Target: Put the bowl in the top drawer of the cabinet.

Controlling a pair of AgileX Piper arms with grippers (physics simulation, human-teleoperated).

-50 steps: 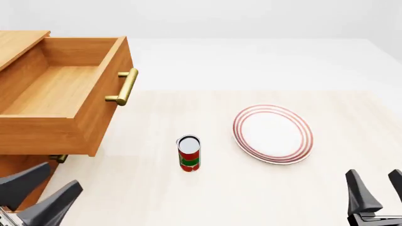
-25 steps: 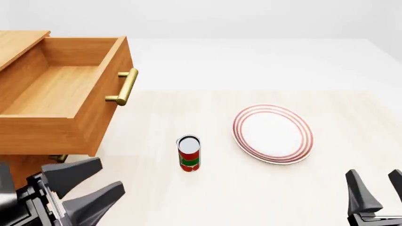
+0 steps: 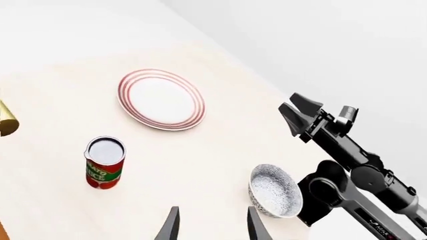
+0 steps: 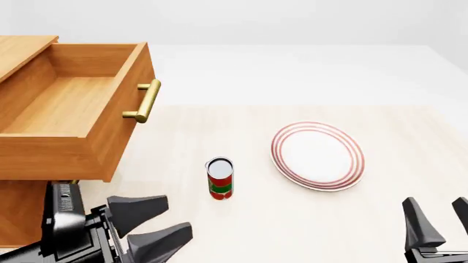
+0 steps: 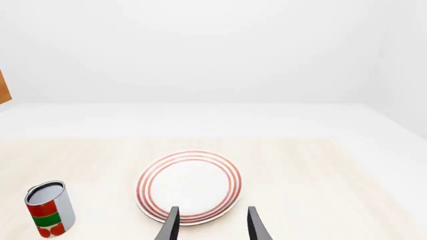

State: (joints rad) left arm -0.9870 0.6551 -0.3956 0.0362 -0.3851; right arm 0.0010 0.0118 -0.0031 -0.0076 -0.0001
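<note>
Bowl [image 3: 275, 190]: round, deep, speckled blue-grey, on pale worktop [image 4: 307, 219] beside right arm; seen only in left wrist view; front view shows open wooden top drawer [image 4: 69, 112]; left tool [image 4: 153, 224] and right tool [image 4: 439, 219] both spread, empty.

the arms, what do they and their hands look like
Both arms are dark grey to black. The left hand and right hand each end in two tapered, wedge-shaped fingers. In the left wrist view the right arm shows rounded joint housings and small white lettering, too small to read.

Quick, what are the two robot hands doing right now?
Left end effector: open, holding nothing.
Right end effector: open, holding nothing.
</note>
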